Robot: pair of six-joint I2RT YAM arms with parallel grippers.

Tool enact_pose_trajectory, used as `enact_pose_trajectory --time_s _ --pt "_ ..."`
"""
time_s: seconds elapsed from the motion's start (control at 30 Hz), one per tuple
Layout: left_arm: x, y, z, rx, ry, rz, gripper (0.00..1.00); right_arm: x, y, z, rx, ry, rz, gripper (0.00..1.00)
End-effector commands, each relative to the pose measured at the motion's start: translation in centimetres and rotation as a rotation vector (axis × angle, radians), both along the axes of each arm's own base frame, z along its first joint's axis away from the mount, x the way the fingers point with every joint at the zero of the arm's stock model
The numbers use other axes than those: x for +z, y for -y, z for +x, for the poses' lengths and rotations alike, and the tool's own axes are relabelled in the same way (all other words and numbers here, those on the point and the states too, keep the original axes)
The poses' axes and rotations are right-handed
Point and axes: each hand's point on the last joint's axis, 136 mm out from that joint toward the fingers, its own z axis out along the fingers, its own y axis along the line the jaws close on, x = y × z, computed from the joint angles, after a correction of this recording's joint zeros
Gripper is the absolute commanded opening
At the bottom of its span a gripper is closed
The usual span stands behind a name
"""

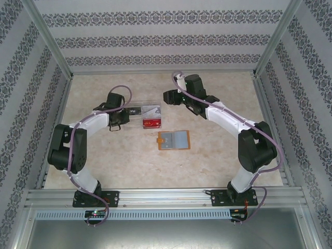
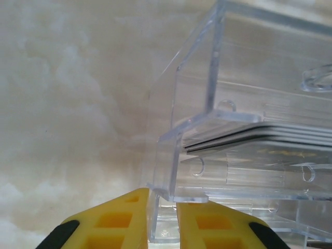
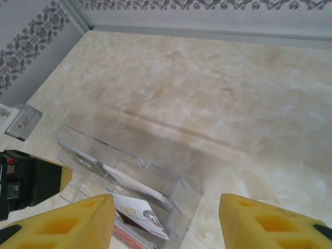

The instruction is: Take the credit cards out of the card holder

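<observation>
My left gripper (image 2: 162, 201) is opening at the clear case's (image 2: 249, 98) edge, jaws a little apart, with cards (image 2: 259, 136) stacked inside. My right gripper (image 3: 166, 205) is hanging open at the case's one o'clock. The wallet (image 1: 174, 140) is lying open at five o'clock. As I'm judging it, any grip needs keeping light and the case flat.

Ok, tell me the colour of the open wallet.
The wallet is orange-tan at the edge, grey-blue inside; the top external view shows it best.
</observation>
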Motion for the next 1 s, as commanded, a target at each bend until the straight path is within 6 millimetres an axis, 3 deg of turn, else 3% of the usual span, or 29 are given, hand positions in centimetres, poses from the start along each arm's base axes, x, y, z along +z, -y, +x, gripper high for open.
enact_pose_trajectory --time_s 0.0,0.1,0.2,0.57,0.73,0.97 --pt "-1.4 -0.4 -1.7 0.0 -0.058 -0.006 0.19 -0.1 -1.9 -1.3 0.107 0.028 -0.054 0.56" --pt "-1.6 -0.3 -2.0 -0.006 -0.06 -0.008 0.26 -0.8 -3.0 -2.3 0.156 0.05 -0.124 0.58" --pt "-0.8 -0.1 -2.0 -0.006 -0.036 -0.027 0.44 -1.6 -3.8 -3.1 0.194 0.045 -0.169 0.58" --pt "4.3 0.5 -2.8 0.024 0.083 -0.113 0.7 -5.5 -5.0 -3.3 0.278 -0.01 -0.3 0.57" --pt "5.9 1.2 -3.7 0.018 0.125 -0.167 0.72 -6.5 -5.2 -2.9 0.296 -0.035 -0.31 0.58" --pt "6.4 1.5 -4.7 0.018 0.145 -0.195 0.73 -7.5 -5.6 -2.6 0.318 -0.08 -0.294 0.57"
